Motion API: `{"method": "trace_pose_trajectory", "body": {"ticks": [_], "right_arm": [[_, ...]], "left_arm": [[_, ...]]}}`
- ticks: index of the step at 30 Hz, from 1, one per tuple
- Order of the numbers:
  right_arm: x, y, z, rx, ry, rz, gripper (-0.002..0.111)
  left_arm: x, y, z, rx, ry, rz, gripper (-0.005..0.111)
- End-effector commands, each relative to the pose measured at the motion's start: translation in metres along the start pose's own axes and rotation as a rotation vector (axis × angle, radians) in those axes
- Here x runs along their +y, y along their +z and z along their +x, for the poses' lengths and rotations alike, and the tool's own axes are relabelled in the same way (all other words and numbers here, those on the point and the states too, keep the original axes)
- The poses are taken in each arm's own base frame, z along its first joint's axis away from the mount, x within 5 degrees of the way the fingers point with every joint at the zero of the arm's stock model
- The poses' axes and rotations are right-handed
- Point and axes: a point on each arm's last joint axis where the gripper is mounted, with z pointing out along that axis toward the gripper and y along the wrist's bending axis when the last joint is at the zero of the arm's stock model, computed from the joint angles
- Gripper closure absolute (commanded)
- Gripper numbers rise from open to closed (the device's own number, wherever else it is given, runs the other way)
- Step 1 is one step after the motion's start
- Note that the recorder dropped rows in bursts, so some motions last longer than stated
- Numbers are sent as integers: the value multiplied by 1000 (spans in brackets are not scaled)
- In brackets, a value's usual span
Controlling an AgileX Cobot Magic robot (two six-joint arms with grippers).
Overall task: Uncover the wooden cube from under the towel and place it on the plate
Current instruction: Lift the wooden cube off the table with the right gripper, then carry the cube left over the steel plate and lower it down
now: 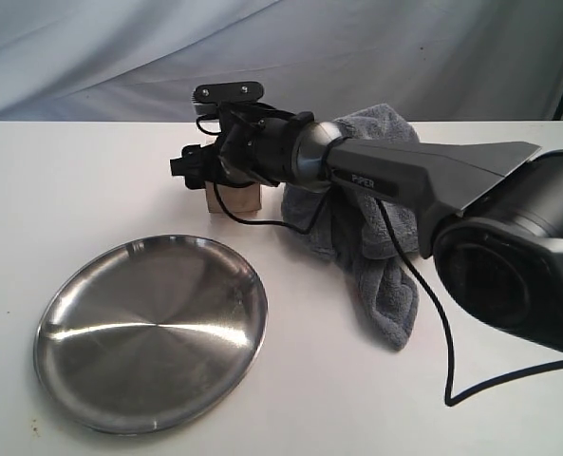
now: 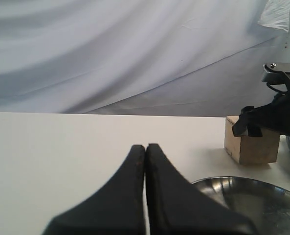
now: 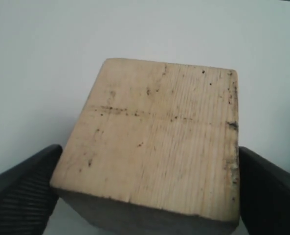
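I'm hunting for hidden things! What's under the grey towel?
Only table shows around the towel. The wooden cube sits uncovered beside it, inside the right gripper. Anything beneath the folds is hidden.

Right claw (image 1: 197, 171) at wooden cube (image 1: 235, 199) on table (image 1: 72, 190); towel (image 1: 381, 275) crumpled just beside, under arm (image 1: 423, 176); plate (image 1: 72, 285) apart, nearer camera.

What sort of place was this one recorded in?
Likely a lab or staged test bench, not a home: a white tabletop, a draped pale cloth backdrop behind it, and only a few props, a steel plate, a wooden cube and a grey towel.
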Motion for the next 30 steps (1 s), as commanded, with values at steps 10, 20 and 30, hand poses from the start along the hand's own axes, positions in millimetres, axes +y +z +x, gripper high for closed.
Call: {"method": "trace_pose_trajectory", "body": {"ticks": [10, 20, 30], "right_arm": [[24, -67, -36, -39, -129, -16, 61], [44, -103, -38, 28, -251, -104, 61], [54, -135, -32, 181, -381, -203, 61]], "left_arm": [[0, 0, 1, -1, -2, 1, 105], [0, 0, 1, -1, 0, 1, 105], [0, 0, 1, -1, -2, 1, 105]]}}
